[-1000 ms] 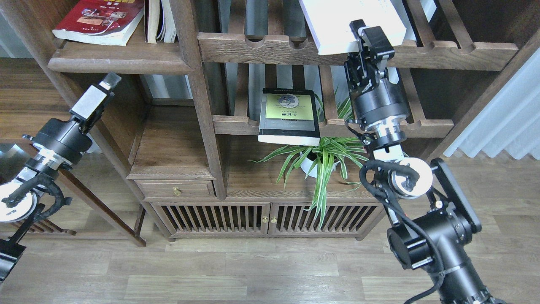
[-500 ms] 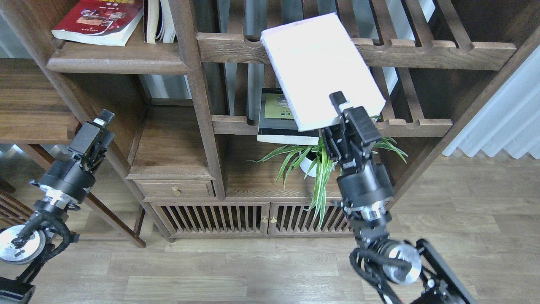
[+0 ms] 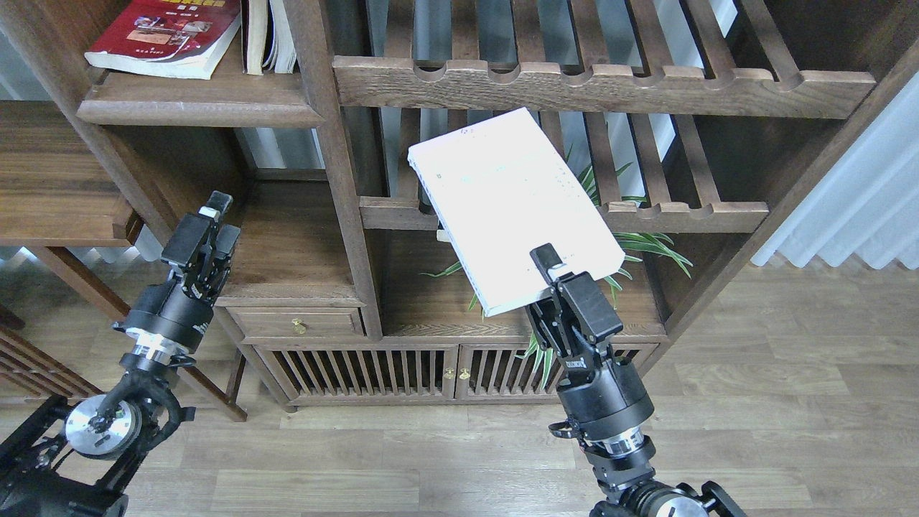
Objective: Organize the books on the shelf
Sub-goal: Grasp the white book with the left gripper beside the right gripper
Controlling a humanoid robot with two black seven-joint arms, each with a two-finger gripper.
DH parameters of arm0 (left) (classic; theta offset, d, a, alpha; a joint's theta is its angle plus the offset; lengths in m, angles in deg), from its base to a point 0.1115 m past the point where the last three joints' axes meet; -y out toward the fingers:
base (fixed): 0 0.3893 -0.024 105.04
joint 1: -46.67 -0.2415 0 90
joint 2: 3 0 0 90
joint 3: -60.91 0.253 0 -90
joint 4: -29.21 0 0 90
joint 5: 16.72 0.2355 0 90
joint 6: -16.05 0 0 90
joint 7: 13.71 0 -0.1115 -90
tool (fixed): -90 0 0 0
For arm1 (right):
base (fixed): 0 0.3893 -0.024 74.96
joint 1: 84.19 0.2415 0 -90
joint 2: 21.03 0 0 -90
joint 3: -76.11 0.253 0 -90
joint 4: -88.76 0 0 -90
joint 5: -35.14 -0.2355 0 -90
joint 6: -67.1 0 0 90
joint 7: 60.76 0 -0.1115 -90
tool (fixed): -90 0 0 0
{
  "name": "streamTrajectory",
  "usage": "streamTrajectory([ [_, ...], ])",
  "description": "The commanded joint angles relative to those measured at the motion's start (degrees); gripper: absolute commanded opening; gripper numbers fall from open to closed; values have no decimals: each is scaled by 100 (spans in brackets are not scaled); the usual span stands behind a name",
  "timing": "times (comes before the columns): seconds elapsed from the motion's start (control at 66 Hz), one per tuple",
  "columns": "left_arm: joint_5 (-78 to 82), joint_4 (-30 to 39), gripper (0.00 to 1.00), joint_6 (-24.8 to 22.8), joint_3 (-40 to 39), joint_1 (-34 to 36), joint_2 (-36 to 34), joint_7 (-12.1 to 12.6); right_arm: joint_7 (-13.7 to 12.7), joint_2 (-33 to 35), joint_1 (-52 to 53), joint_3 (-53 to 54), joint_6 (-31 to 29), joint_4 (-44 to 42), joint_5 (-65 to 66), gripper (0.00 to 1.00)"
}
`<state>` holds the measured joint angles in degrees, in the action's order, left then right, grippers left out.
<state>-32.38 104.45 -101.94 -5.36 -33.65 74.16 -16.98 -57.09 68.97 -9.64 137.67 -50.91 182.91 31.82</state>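
White book (image 3: pixel 513 205): held at its near edge by the right gripper (image 3: pixel 556 276), one finger (image 3: pixel 547 257) lying on the cover, the other hidden under it. Book is tilted, in the air in front of the bookcase, below the upper slatted rack (image 3: pixel 603 82) and overlapping the lower rack (image 3: pixel 689 212) in the view. It covers whatever lies on that lower rack behind it.

Red book (image 3: pixel 166 32): flat on the shelf (image 3: pixel 194 108) at upper left, yellow title cut by the top edge. Just to its right, a further book (image 3: pixel 267 36) stands upright with pages toward the camera, against the post.

Left gripper (image 3: pixel 208 230): raised near the low side cabinet (image 3: pixel 291 248), holding nothing; seen end-on and dark, so its opening cannot be told.

Plant (image 3: pixel 632 240): green striped leaves show past the right and lower edges of the white book, in the compartment above the slatted doors (image 3: pixel 402 370).

Floor (image 3: pixel 402 459): pale wood planks. Curtain (image 3: pixel 854 215): white, at far right.
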Motion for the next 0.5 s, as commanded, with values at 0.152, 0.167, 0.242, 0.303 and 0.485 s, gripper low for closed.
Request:
streamTrajectory([
  [0.152, 2, 386, 99, -1, 114, -89, 18, -271, -271, 0, -2, -250, 2, -203, 16, 4],
  [0.167, 2, 386, 99, -1, 167, -89, 27, -271, -288, 0, -2, -294, 2, -203, 16, 4],
  [0.242, 2, 386, 99, -1, 317, -89, 45, -279, -333, 0, -2, -382, 2, -221, 16, 4],
  [0.303, 2, 386, 99, -1, 492, -98, 123, -297, -341, 0, -2, -426, 2, -282, 16, 4],
  [0.485, 37, 386, 99, -1, 1081, -89, 396, -288, -341, 0, -2, -444, 2, -309, 7, 4],
])
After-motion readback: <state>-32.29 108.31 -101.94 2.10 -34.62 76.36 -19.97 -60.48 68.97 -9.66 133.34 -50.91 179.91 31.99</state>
